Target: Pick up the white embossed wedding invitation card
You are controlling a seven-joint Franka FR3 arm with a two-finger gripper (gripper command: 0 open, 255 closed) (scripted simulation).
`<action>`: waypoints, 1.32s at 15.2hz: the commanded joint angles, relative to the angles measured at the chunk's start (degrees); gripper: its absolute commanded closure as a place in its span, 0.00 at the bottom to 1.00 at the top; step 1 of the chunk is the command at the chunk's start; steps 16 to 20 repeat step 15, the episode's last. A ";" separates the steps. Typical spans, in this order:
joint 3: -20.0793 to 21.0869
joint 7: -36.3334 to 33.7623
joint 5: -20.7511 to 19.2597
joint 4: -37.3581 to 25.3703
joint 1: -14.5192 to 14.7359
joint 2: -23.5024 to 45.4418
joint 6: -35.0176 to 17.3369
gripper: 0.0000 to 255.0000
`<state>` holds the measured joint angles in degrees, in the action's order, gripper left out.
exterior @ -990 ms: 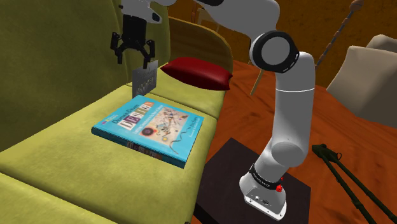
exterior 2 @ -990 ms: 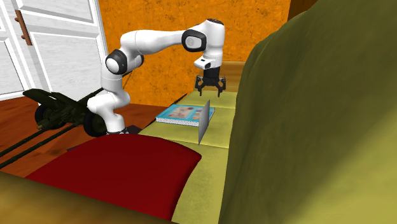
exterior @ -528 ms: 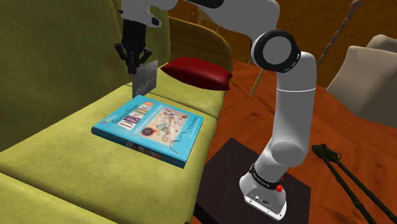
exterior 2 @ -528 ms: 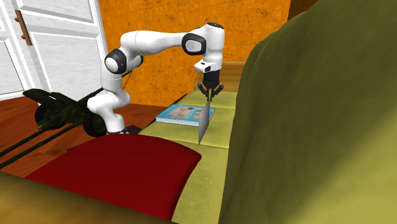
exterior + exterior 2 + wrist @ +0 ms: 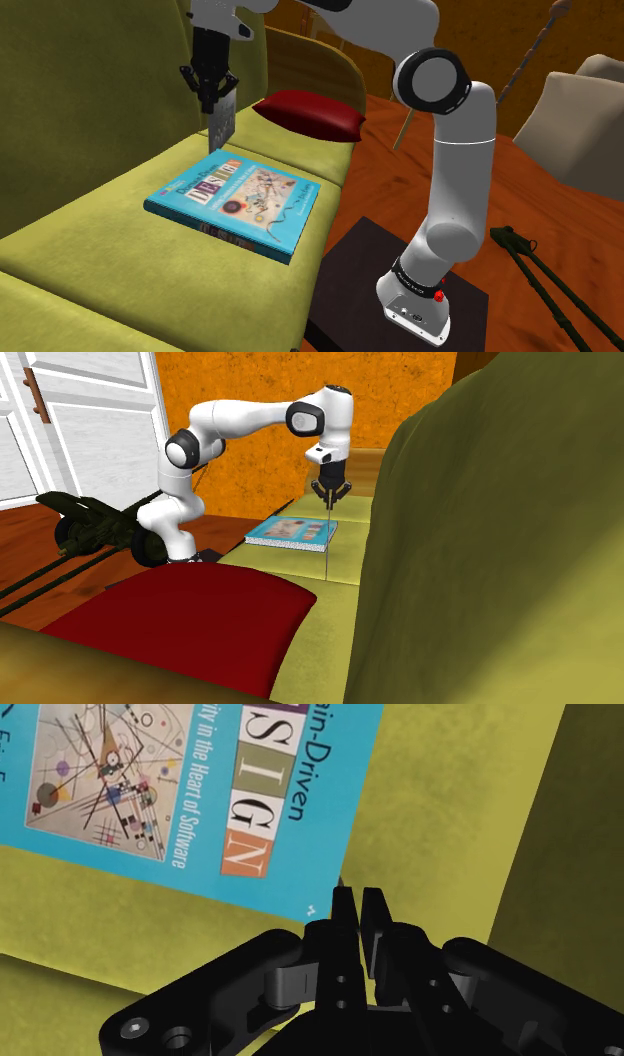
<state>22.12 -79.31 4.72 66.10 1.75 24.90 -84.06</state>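
Note:
The card (image 5: 222,122) looks grey and patterned. It stands upright over the yellow-green sofa seat, just beyond the far corner of a blue book (image 5: 235,205). My gripper (image 5: 214,98) comes down from above and is shut on the card's top edge. In the second exterior view the card (image 5: 327,542) shows edge-on as a thin line hanging below the gripper (image 5: 329,502), with the book (image 5: 292,532) beside it. In the wrist view the fingertips (image 5: 346,907) nearly meet above the corner of the book (image 5: 190,794), and the card between them is too thin to make out.
A dark red cushion (image 5: 310,115) lies on the seat beyond the card, near the sofa's arm. The tall sofa back (image 5: 90,90) rises close to the gripper. A dark tripod-like object (image 5: 540,270) lies on the wooden floor by my black stand (image 5: 400,290).
The fingers have closed from wide open onto the card's top edge. The card has turned and now looks narrower in the shoulder view and edge-on in the second exterior view.

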 commanded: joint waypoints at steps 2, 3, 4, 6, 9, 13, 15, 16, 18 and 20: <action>0.06 -0.65 -0.31 -3.82 0.54 1.01 2.77 1.00; 0.08 -0.87 -0.44 -5.29 0.75 1.45 3.79 1.00; 0.09 -1.09 -0.59 -6.84 0.98 1.94 4.84 1.00; 0.10 -1.57 -0.92 -10.24 1.52 3.08 7.06 1.00; 0.10 -2.37 -1.60 -16.42 2.63 5.38 10.86 1.00; -0.12 -3.71 -3.28 -30.10 5.55 11.34 18.37 1.00; -0.19 -3.77 -3.38 -31.04 5.79 11.79 18.85 1.00; -0.19 -3.77 -3.38 -31.04 5.79 11.79 18.85 1.00; -0.19 -3.77 -3.38 -31.04 5.79 11.79 18.85 1.00; -0.19 -3.77 -3.38 -31.04 5.79 11.79 18.85 1.00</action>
